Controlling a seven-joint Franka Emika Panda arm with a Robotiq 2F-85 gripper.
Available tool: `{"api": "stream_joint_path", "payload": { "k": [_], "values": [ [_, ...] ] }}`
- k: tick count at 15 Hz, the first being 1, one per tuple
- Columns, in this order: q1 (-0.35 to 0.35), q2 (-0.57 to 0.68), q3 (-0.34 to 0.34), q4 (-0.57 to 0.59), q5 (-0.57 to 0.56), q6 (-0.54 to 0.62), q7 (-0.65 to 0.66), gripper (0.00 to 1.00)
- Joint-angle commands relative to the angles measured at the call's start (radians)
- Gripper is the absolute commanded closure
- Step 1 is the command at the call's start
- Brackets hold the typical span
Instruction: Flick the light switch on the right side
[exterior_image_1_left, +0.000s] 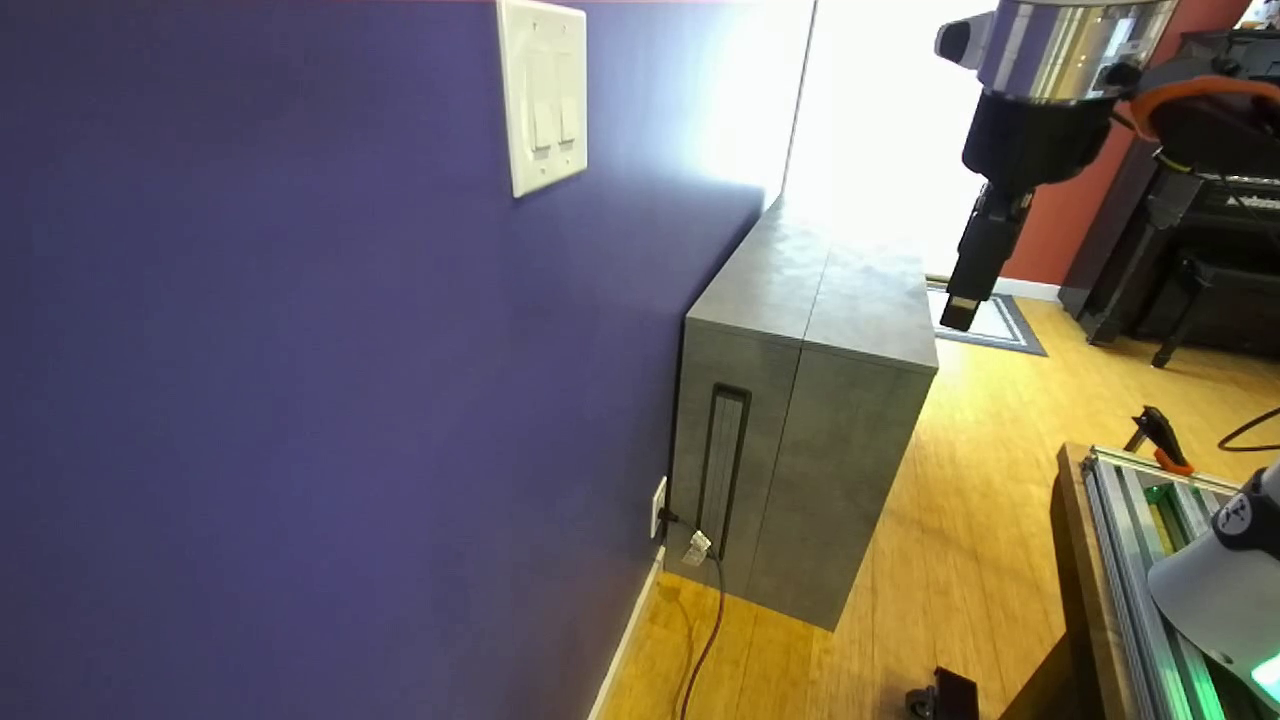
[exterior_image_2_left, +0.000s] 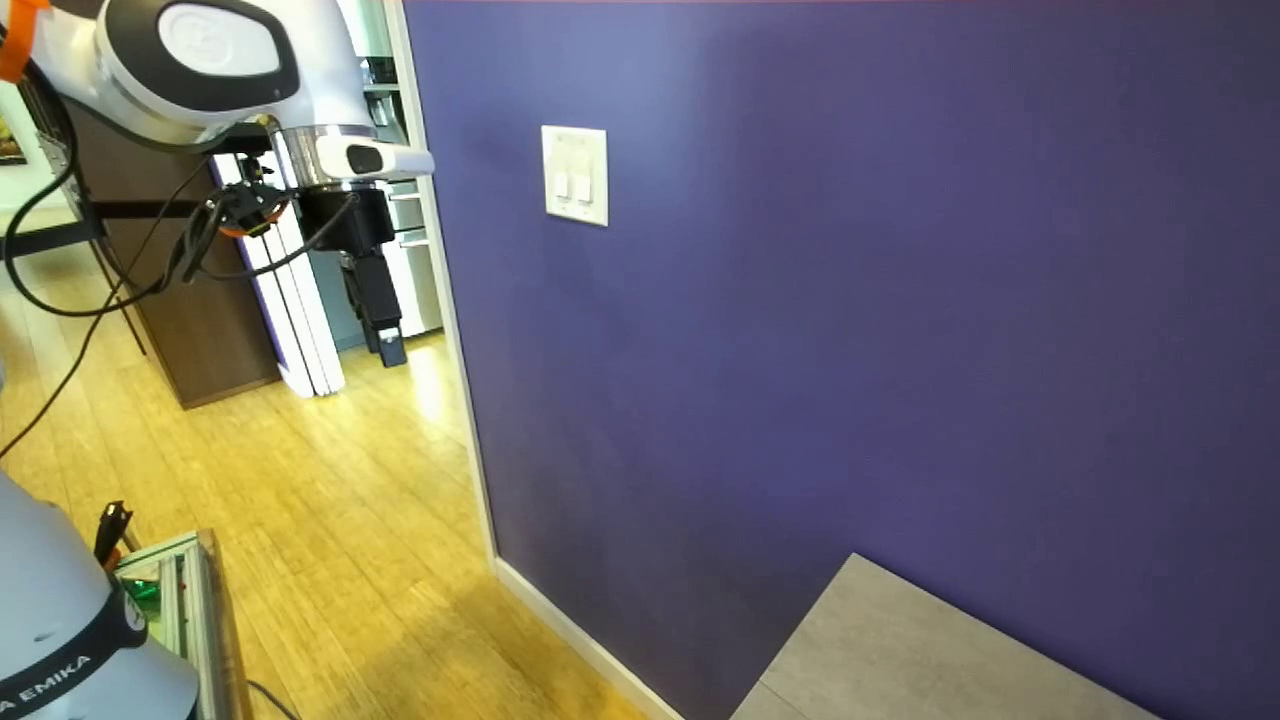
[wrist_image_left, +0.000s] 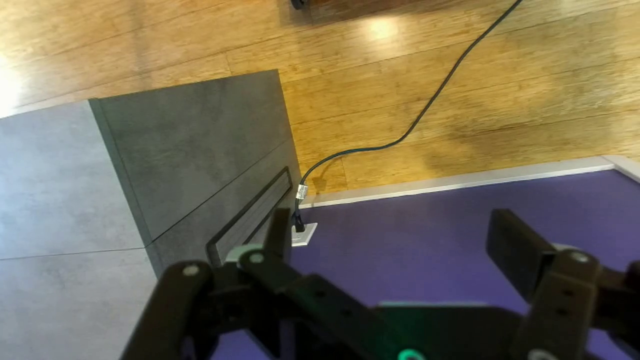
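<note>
In open room well apart from the plate (exterior_image_2_left: 576, 140), the tool (wrist_image_left: 390, 232) is hanging, its two fingers (wrist_image_left: 277, 233) standing wide apart. One cabinet (exterior_image_1_left: 835, 420) is standing by the wall (exterior_image_2_left: 900, 300), its top edges running lower than the plate, which is holding one left toggle (exterior_image_2_left: 561, 185) and, to its right, the switch (exterior_image_2_left: 584, 188).

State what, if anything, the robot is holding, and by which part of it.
Nothing is held: in the wrist view the fingers stand wide apart, with nothing between them.

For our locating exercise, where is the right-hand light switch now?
In an exterior view, the right-hand light switch is high, left of centre, beside the left-hand switch in the white plate, left of the grey cabinet.
</note>
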Motion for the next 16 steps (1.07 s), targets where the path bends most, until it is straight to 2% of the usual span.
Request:
{"api": "stream_joint_path", "payload": {
  "k": [1,4,8,16],
  "values": [
    [0.074,0.075,-0.052,0.068,0.145,0.034,-0.004,0.0],
    [0.11,0.135,-0.085,0.158,0.28,0.035,-0.02,0.0],
    [0.122,0.207,-0.14,0.245,0.445,0.081,-0.042,0.0],
    [0.132,0.277,-0.277,0.282,0.842,0.213,-0.259,0.0]
  ]
}}
